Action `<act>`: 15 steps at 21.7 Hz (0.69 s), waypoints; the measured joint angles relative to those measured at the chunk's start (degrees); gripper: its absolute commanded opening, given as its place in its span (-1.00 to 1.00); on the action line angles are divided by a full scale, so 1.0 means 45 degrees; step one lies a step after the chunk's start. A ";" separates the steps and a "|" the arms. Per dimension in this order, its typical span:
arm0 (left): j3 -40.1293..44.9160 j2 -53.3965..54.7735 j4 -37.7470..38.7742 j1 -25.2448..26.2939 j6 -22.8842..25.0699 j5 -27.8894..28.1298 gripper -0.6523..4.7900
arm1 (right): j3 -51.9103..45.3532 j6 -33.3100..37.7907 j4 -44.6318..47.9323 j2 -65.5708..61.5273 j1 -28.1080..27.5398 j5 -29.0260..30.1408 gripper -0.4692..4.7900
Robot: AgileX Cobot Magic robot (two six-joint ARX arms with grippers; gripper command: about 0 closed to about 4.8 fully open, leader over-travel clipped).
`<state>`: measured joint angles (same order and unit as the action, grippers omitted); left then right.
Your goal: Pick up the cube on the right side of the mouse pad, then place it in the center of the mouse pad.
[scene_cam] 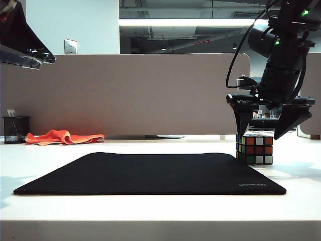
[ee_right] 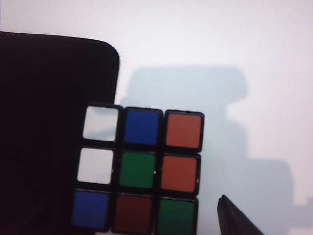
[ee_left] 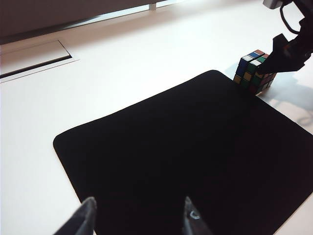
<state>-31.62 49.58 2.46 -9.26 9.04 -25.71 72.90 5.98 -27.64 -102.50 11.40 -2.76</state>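
Side view, open grippers (scene_cam: 264,130) (ee_left: 139,215); seemingly white table (scene_cam: 160,206).

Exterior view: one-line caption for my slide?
Open right gripper poised over the cube beside the mouse pad.

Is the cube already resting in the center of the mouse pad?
No: the cube sits off the mouse pad, at its right edge, under the open right gripper.

left gripper (scene_cam: 37,60): raised high at far left, jaws apart | right gripper (scene_cam: 268,131): low at right, pointing down, jaws spread wide
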 measured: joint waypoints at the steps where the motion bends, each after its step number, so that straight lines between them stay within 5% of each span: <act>1: 0.0000 0.0000 0.0000 0.0005 -0.0005 0.0005 0.07 | 0.0000 0.0005 -0.0015 0.0000 -0.0024 0.0010 0.64; 15: 0.0000 0.0000 0.0005 0.0000 0.0000 0.0000 0.07 | 0.0000 0.0000 -0.0044 0.0185 -0.0034 0.0296 0.61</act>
<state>-31.62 49.58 2.48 -9.26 9.04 -25.71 72.90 5.98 -27.83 -101.67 11.25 -1.43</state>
